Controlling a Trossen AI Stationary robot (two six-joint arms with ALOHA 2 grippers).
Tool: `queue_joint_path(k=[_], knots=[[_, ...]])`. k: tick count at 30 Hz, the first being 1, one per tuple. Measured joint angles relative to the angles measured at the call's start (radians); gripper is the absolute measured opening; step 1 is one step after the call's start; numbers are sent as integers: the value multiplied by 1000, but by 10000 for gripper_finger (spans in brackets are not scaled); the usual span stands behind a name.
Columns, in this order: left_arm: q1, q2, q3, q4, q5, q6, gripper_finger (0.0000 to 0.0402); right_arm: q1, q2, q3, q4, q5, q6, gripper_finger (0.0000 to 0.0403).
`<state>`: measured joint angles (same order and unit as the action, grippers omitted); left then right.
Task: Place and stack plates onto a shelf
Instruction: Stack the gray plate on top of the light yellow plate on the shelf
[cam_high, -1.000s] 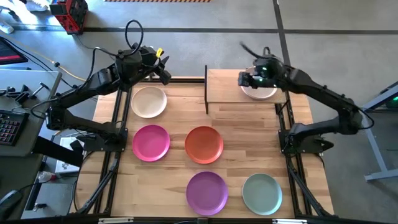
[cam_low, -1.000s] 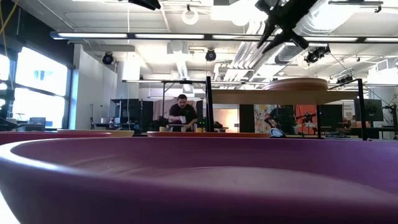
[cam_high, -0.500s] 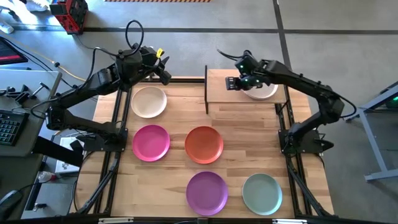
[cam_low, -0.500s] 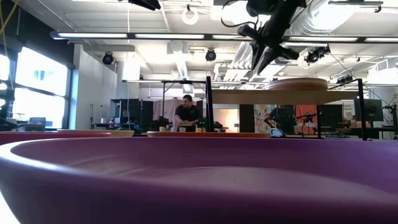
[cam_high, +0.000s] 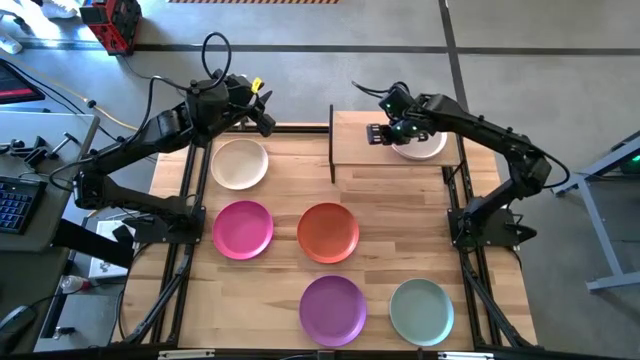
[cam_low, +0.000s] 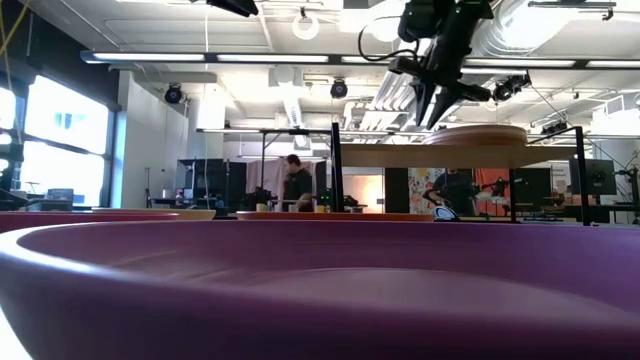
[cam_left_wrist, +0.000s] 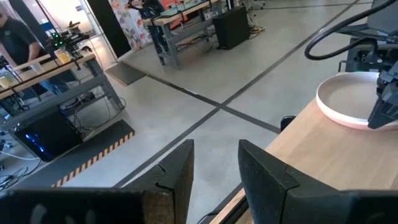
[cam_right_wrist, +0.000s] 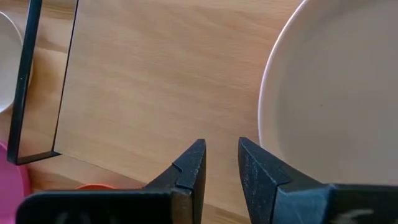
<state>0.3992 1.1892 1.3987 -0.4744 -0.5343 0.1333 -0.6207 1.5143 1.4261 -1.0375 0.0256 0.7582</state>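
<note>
You had round matte plates in cream (cam_high: 239, 163), magenta (cam_high: 242, 229), orange (cam_high: 328, 232), purple (cam_high: 333, 309) and pale grey-green (cam_high: 421, 312); a pale pink-rimmed plate (cam_high: 420, 148) sat on the light-wood shelf board (cam_high: 360, 150).

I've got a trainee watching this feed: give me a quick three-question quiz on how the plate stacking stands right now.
1. True or false: the right gripper holds a plate.
2. How many plates lie on the tabletop, off the shelf?
3. Which plate lies nearest the left gripper? A) purple plate B) cream plate C) orange plate

Key:
1. False. Its fingers stand a little apart with nothing between them, above the shelf board beside the plate stack.
2. Five: the cream plate, magenta plate, orange plate, purple plate and grey-green plate.
3. B.
</note>
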Motion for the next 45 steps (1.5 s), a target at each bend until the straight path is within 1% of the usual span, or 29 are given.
queue_joint_path(k=[5, 17, 26, 34, 43, 45], knots=[[0, 0, 0, 0, 0, 0, 115, -4, 0, 0, -4, 5, 0, 74], [0, 0, 0, 0, 0, -2, 115, -4, 0, -1, -78, 28, 0, 74], [0, 0, 0, 0, 0, -17, 115, -4, -1, -1, -135, 76, 9, 74], [0, 0, 0, -6, 0, -28, 115, -3, -1, -2, -165, 79, 3, 74], [0, 0, 0, -8, 0, -51, 115, 1, 0, 79, -167, 79, -26, 74], [0, 0, 0, -9, 0, -51, 115, 1, 0, 92, -173, 93, -34, 74]])
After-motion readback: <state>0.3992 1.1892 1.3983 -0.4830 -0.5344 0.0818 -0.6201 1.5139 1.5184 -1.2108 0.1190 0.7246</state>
